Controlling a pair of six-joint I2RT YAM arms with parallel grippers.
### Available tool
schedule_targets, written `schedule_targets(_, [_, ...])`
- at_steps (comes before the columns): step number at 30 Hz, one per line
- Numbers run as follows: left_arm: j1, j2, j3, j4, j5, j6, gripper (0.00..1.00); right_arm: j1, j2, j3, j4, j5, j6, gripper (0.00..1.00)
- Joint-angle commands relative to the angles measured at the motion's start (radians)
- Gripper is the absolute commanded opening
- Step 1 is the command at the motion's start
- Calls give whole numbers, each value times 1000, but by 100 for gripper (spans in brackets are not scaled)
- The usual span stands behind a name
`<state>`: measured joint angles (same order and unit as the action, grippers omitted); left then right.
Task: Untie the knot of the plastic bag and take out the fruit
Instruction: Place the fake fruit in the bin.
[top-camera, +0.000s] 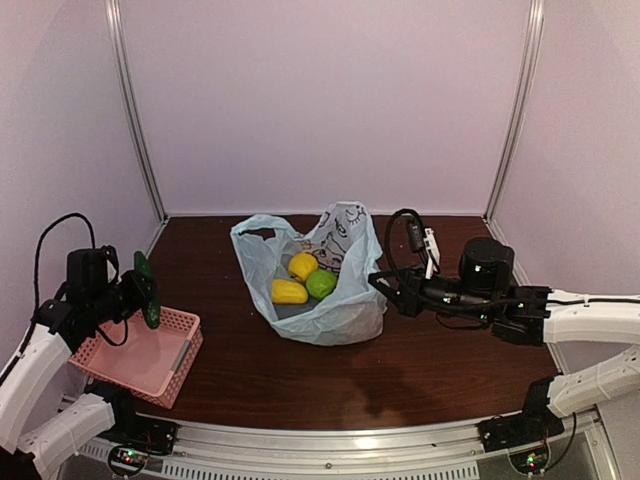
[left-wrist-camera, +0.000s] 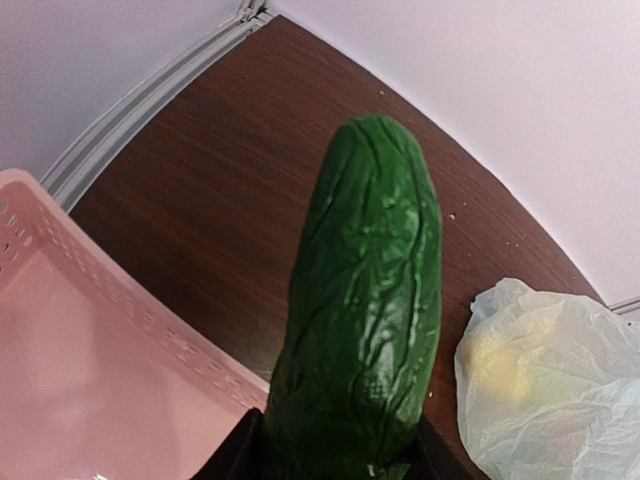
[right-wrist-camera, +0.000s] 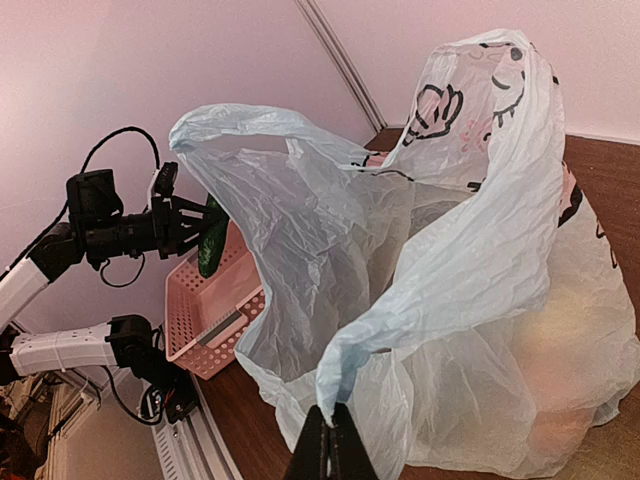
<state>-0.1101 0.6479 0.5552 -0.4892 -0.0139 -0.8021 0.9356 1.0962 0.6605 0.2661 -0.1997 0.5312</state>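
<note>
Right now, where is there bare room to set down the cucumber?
The pink basket, beside the cucumber, is bare inside. Bare table lies between basket and plastic bag, and in front of the bag. Crowded where the right gripper pinches the bag.

Items counted: one plastic bag (top-camera: 345, 300). Fruit on view was four pieces: two yellow oval ones (top-camera: 302, 265) (top-camera: 288, 292), one green round one (top-camera: 320, 284), one dark green cucumber-like one (left-wrist-camera: 365, 300). Any pieces behind the bag's film were too indistinct to count. One pink basket (top-camera: 150, 360). Robot arms numbered two — left arm (top-camera: 40, 370), right arm (top-camera: 590, 322).
</note>
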Motion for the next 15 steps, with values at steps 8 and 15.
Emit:
schedule_targets(8, [9,-70,-98,-121,-189,-242,34,-7,0,-15,1,23,10,0])
schedule_targets(15, [9,-58,-107,-180,-260,-334,34,-8,1,-19,4,31,12,0])
